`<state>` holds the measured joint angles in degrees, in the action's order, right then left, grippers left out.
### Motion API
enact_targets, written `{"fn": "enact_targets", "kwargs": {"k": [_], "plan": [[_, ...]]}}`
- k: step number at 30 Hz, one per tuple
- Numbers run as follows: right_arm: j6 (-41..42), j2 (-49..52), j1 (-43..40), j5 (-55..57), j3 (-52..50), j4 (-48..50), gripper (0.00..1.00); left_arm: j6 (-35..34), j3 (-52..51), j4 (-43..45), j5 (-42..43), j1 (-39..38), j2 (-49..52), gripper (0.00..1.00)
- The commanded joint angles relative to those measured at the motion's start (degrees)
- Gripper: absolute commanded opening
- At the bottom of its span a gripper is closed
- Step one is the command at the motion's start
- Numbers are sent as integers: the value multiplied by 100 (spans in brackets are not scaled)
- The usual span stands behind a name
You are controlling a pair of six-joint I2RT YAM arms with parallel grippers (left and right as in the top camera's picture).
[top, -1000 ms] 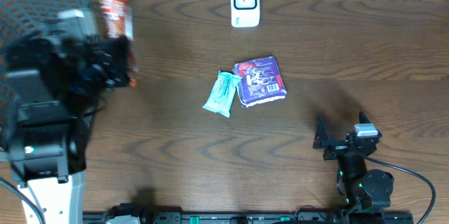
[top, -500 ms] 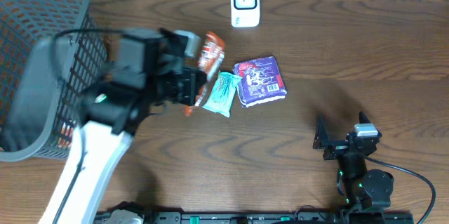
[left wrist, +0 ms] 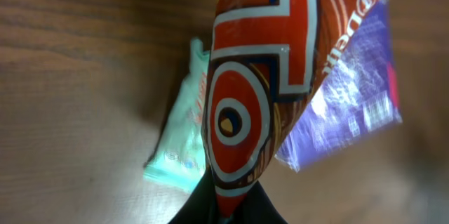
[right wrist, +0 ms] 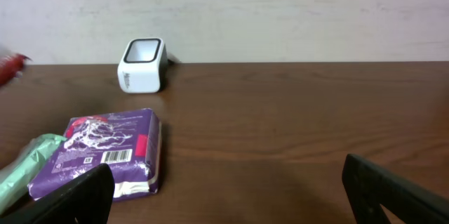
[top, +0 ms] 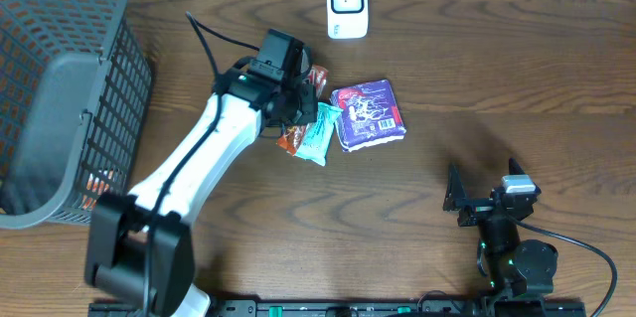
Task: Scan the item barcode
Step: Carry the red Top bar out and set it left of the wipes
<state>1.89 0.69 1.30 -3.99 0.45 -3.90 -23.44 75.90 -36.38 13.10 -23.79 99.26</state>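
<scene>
The orange snack packet (left wrist: 259, 90) hangs above the table (top: 497, 79), pinched at its bottom edge by the left pincer (top: 289, 107) with the jaws pressed tight on the foil. It sits just above a mint-green packet (top: 318, 139), with a purple pack (top: 370, 113) beside that and the white scanner (top: 347, 4) farther back. The basket (top: 60, 88) stands well apart at the left. The right pincer (right wrist: 224, 196) rests low near the table's front edge, spread wide and holding nothing.

Basket (top: 60, 98) far L; scanner (top: 347, 4) back ctr; before it, small pouch (top: 314, 138) just L of larger pack (top: 370, 115).
</scene>
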Motion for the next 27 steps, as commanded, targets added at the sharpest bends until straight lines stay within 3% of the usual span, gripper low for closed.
{"fn": "enact_targets", "kwargs": {"k": [1,3,5,7,8,17,27], "plan": [[-24,-31,-24,48,-13,-17,99,-1091,35,160,-313,-20,234,8],[-24,-31,-24,48,-13,-17,99,-1327,35,225,-315,-57,415,12],[-24,-31,-24,48,-13,-17,99,-1375,35,227,-317,-87,568,34],[-24,-31,-24,48,-13,-17,99,-1373,35,227,-337,-94,699,68],[-24,-31,-24,48,-13,-17,99,-1370,35,227,-348,-90,752,75],[-24,-31,-24,48,-13,-17,99,-1104,76,223,-310,179,293,76],[-24,-31,-24,48,-13,-17,99,-549,256,549,-361,1261,-1596,76]]}}
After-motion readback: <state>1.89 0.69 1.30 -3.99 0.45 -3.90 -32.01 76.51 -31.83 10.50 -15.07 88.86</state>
